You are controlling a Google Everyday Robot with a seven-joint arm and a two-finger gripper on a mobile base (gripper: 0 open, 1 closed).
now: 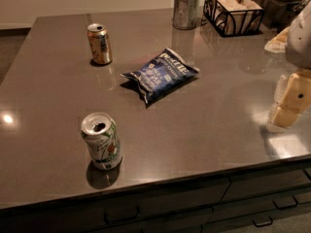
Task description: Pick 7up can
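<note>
The 7up can [102, 141], white with green markings, a red spot and an opened silver top, stands upright near the front left of the dark counter [204, 125]. My gripper [287, 101] is at the far right edge of the view, cream-coloured, hanging over the counter's right front part, far to the right of the can. Nothing is seen in it.
A gold-tan can [99, 43] stands at the back left. A blue chip bag [161, 74] lies in the middle. A metal cup [186, 9] and a black wire rack [234, 11] stand at the back right. Drawers with handles [121, 215] run below the front edge.
</note>
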